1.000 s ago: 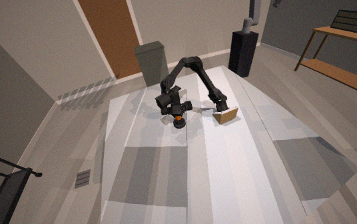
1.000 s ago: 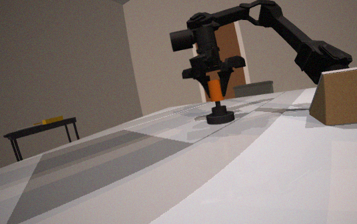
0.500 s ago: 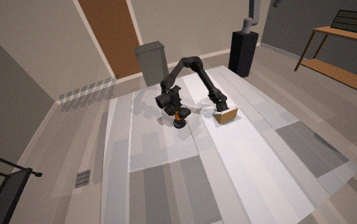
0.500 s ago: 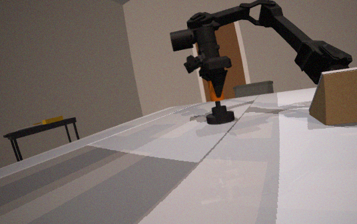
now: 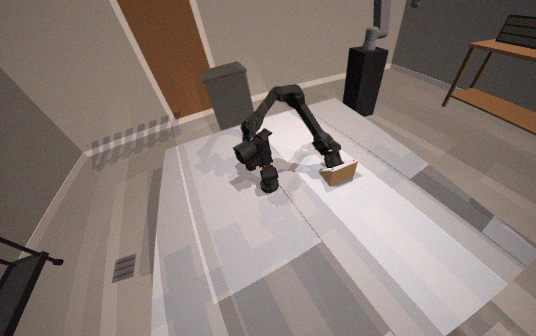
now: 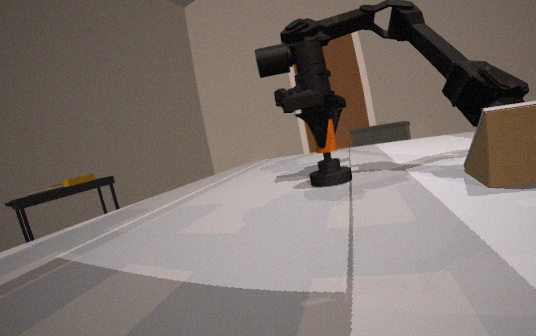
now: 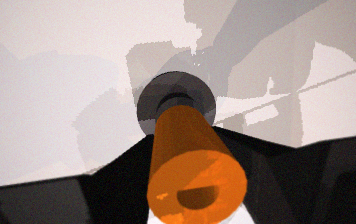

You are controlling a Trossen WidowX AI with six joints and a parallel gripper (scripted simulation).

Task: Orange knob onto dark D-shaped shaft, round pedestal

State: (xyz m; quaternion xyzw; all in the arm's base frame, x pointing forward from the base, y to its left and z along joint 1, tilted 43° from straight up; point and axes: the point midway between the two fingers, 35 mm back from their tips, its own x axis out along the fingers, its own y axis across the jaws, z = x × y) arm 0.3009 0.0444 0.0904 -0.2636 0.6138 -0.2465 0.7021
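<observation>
The orange knob (image 6: 328, 143) (image 7: 182, 142) is upright between the fingers of my gripper (image 6: 328, 136) (image 7: 182, 136), which is shut on it. In the wrist view its top face shows a D-shaped hole with the flat side toward the pedestal. The round dark pedestal (image 6: 330, 178) (image 7: 202, 94) (image 5: 269, 187) stands below the knob. A short length of dark shaft (image 6: 327, 156) shows between the knob's lower end and the pedestal's raised middle. The knob is over the shaft, with a gap above the pedestal. Whether the shaft's tip is inside the hole is hidden.
A tan wedge-shaped block (image 5: 343, 173) (image 6: 510, 147) stands by the arm's base, to the right of the pedestal. The arm arches over from there. Shadows and pale and grey patches cross the table top (image 5: 250, 220) (image 6: 250, 250).
</observation>
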